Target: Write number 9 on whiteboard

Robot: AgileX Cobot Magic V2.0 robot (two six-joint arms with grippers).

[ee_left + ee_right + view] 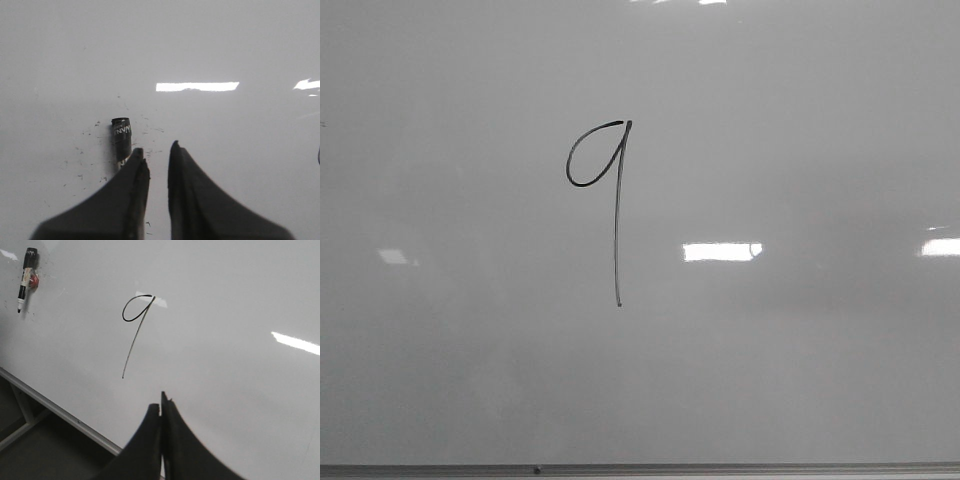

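Digit drawn, arms back

Number 9 (605,190) sits mid-whiteboard (800,380), loop closed and tail complete, so the writing looks finished. The right pincer (161,407) is pressed together, empty. The left pincer (157,155) stands apart, holding nothing, a black marker (122,140) lying just beside one finger.

A black-capped marker (24,279) lies on the board with a small red object (34,280) just beside it; scattered black specks (85,165) surround it.
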